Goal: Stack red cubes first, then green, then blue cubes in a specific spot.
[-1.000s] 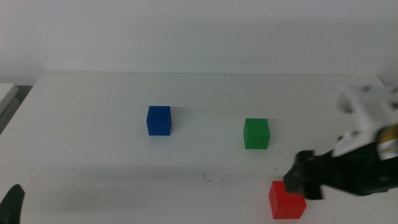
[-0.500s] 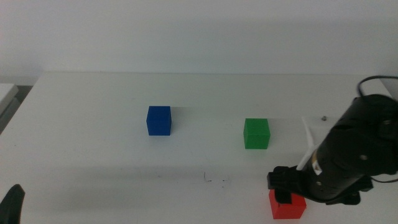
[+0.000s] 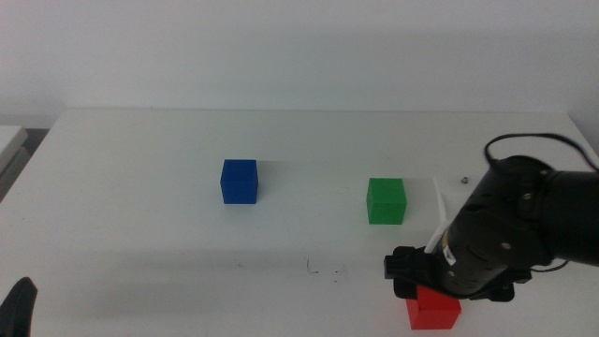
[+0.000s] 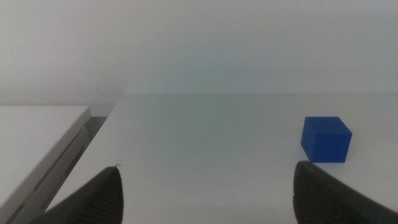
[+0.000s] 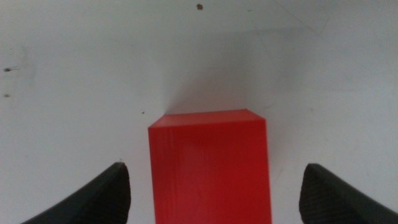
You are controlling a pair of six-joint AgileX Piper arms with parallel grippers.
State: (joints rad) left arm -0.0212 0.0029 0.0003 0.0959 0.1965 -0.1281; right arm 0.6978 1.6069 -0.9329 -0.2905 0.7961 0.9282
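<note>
The red cube (image 3: 433, 310) sits on the white table near the front right. My right gripper (image 3: 423, 284) hangs right over it. In the right wrist view the red cube (image 5: 208, 165) lies between the two jaws of the right gripper (image 5: 211, 208), which is open and not touching it. The green cube (image 3: 386, 200) stands just behind, and the blue cube (image 3: 239, 181) is left of centre. The blue cube (image 4: 326, 139) also shows in the left wrist view. A patch with tiny dark scuff marks (image 3: 323, 271), the spot, lies between them nearer the front. My left gripper (image 3: 19, 306) waits open at the front left corner.
The white table (image 3: 140, 234) ends at a left edge, with a lower white surface (image 4: 37, 134) beside it. A pale wall runs behind the table. A white cable (image 3: 438, 220) trails along the right arm.
The right arm has swung left and down, so its gripper now covers the red cube's back edge. The cubes and the left gripper have not moved.
</note>
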